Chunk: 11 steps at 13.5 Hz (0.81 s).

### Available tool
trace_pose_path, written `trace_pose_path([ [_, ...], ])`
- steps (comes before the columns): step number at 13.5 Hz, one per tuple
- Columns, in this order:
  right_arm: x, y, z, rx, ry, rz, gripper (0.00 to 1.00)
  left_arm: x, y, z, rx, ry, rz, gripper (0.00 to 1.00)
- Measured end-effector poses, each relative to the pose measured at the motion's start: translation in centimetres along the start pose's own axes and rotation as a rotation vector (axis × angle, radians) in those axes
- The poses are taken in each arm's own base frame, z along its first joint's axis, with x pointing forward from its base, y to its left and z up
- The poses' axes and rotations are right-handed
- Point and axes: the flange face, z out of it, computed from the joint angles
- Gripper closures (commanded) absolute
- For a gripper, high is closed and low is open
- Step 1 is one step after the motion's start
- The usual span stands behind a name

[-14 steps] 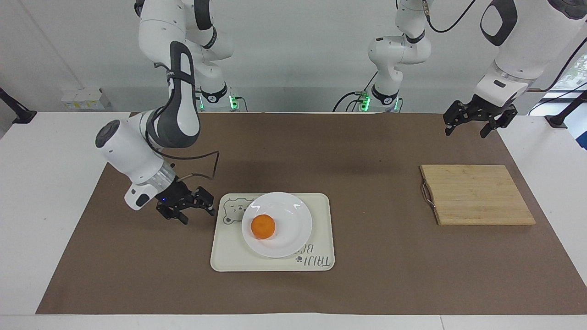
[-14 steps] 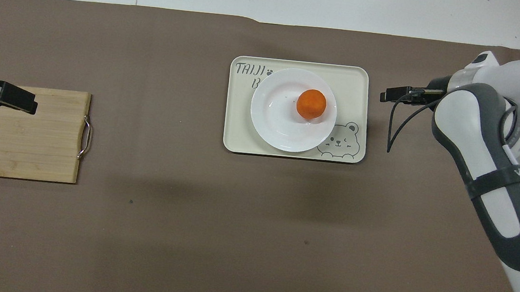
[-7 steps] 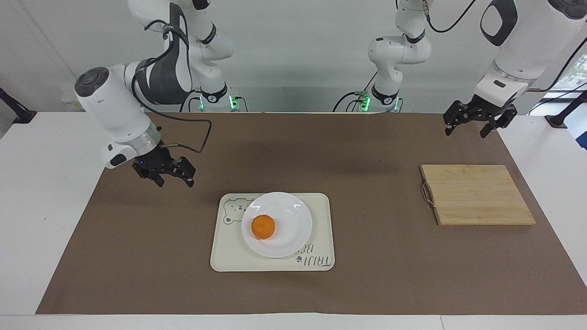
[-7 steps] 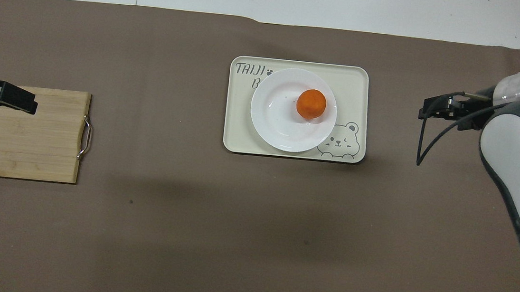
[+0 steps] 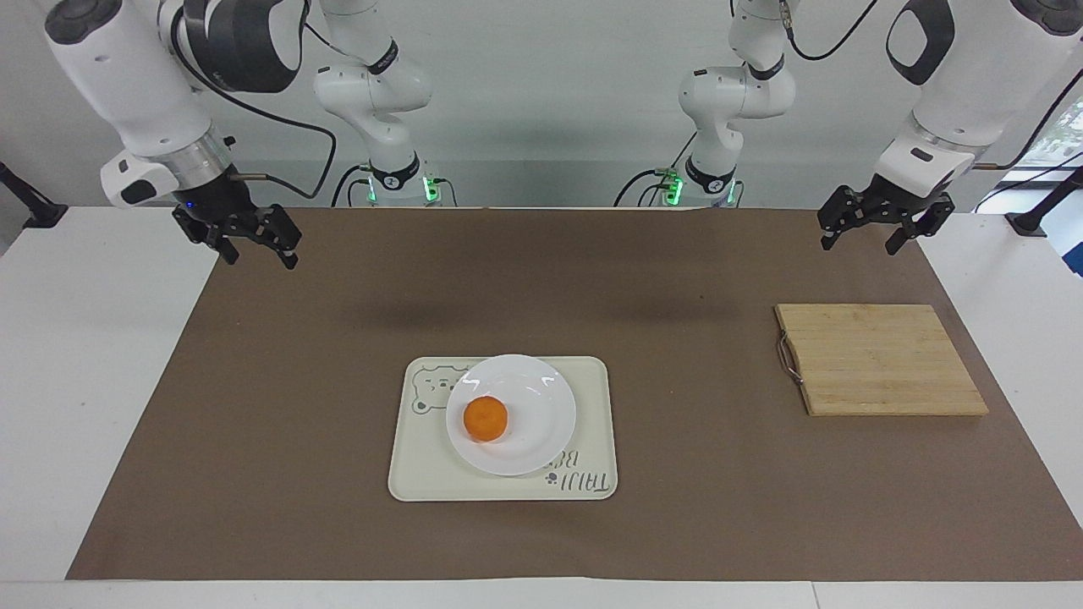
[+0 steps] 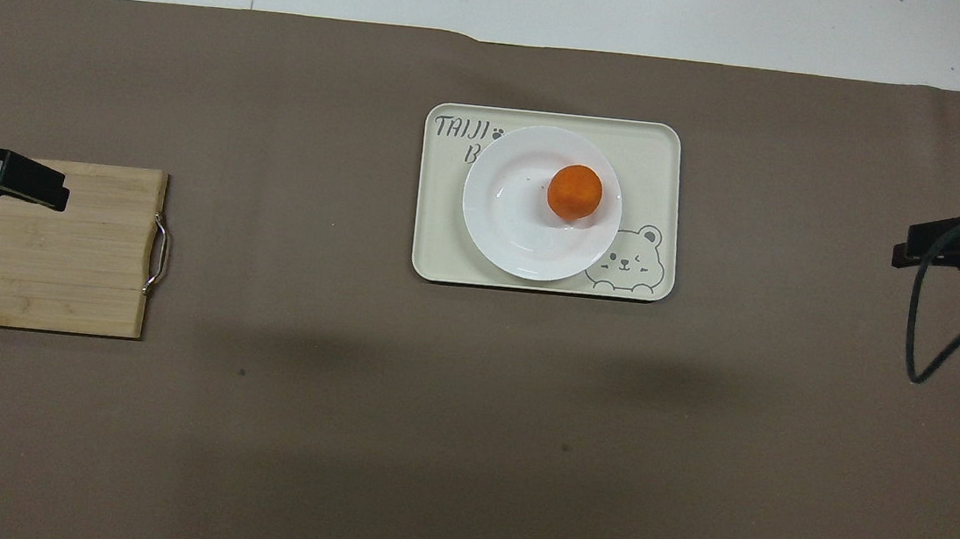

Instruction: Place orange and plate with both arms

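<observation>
Both pincers hung wide and empty: right pincer [image 5: 250, 239] at upper left of the frame, left pincer [image 5: 873, 228] upper right. Centre frame, the orange [image 5: 486, 418] sat on the plate [image 5: 541, 406] on the bear tray [image 5: 592, 440].

We note a cream tray [image 5: 423, 474] with a bear drawing and lettering, at frame centre on the brown mat [image 5: 296, 381]. A bamboo cutting board [image 5: 880, 359] with a metal handle [image 5: 788, 359] lies at right. White surface [image 5: 76, 381] borders the mat.
</observation>
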Motion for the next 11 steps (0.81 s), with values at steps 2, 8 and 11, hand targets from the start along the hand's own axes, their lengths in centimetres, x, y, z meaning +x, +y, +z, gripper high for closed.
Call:
trace_pose_path([
  [2, -0.8, -0.5, -1.9, -0.033, -0.026, -0.02, 0.0, 0.0, 0.0, 0.0, 0.0, 0.0, 0.0, 0.0],
  [8, -2.9, -2.0, -5.1, -0.036, -0.036, -0.059, 0.0, 0.0, 0.0, 0.0, 0.0, 0.0, 0.0, 0.0],
  [11, -3.2, -2.0, -4.6, -0.035, -0.049, -0.084, 0.0, 0.0, 0.0, 0.0, 0.0, 0.0, 0.0, 0.0],
])
